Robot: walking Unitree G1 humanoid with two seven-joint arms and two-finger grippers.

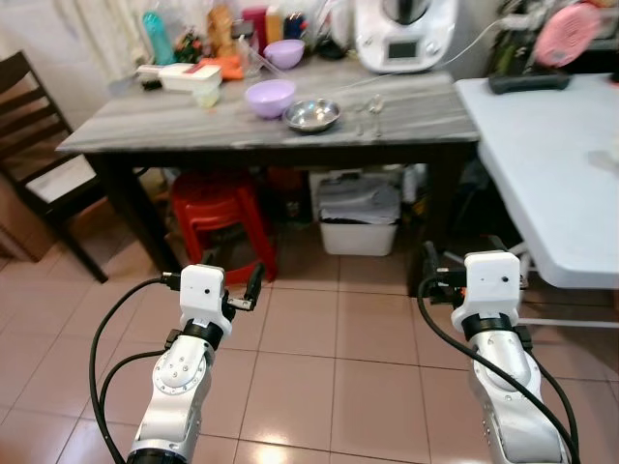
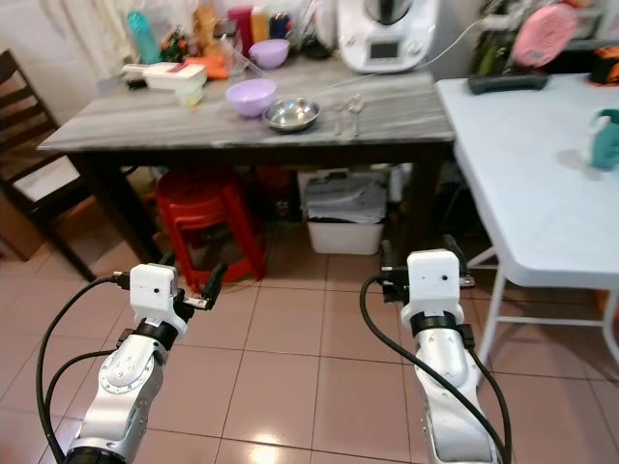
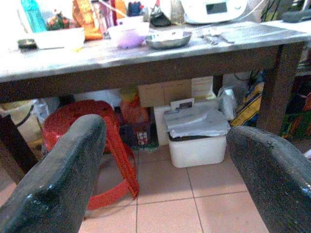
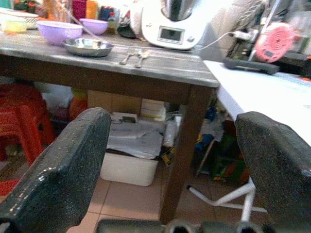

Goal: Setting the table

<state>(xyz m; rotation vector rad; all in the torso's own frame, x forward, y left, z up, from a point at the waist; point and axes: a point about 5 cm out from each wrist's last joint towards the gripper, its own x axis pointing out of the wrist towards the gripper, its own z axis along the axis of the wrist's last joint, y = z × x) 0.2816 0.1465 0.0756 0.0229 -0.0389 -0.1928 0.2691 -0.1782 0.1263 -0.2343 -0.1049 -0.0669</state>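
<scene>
1. Head stereo pair: looks forward and down from above, standing back from the grey tabletop [image 1: 271, 121]; floor tiles and both forearms in the foreground.
2. Right eye view sits offset, showing more of the white tabletop [image 2: 522, 164].
3. Left wrist view: low, looks below tabletop level along its gripper [image 3: 165, 184] at the red stool [image 3: 97, 141] and white bin [image 3: 197, 141].
4. Right wrist view: low, faces the grey tabletop's corner leg.
5. All four share the steel bowl [image 1: 311, 115].

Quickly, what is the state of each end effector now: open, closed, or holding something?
Left end effector: open, holding nothing.
Right end effector: open, holding nothing.
</scene>
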